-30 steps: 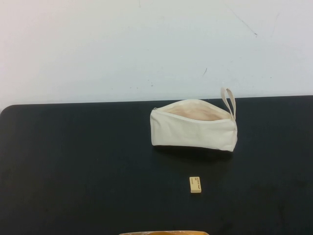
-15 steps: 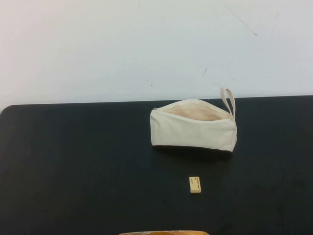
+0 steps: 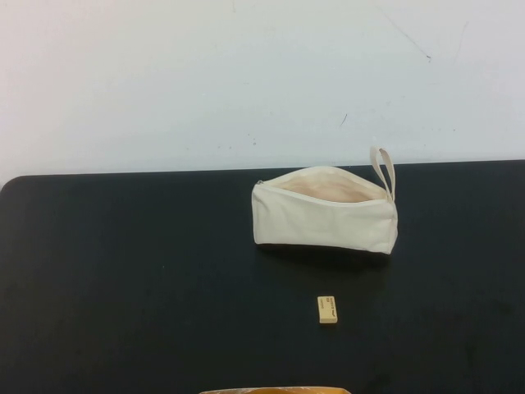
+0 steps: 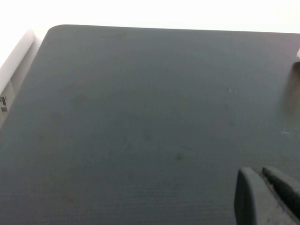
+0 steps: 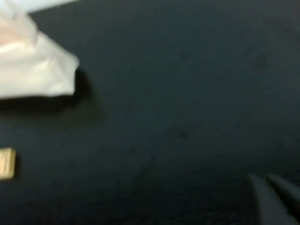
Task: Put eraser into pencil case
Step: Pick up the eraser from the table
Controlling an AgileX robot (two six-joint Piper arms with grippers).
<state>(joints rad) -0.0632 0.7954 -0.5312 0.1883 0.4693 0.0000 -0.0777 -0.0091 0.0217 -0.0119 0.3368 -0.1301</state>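
The eraser (image 3: 328, 309), a tiny cream-yellow block with dark print, lies on the black table in front of the pencil case (image 3: 325, 213). The case is a cream-white pouch standing upright, zipper open, beige lining showing, loop strap (image 3: 383, 171) at its right end. Neither arm shows in the high view. My left gripper (image 4: 263, 176) is shut and empty over bare table, far left of the case. My right gripper (image 5: 266, 180) is shut and empty over the table to the right; its view shows the eraser (image 5: 6, 163) and the case's end (image 5: 35, 70).
The black table (image 3: 131, 271) ends at a white wall behind. An orange-brown edge (image 3: 275, 391) shows at the front. A white ledge (image 4: 11, 65) runs beside the table's left corner.
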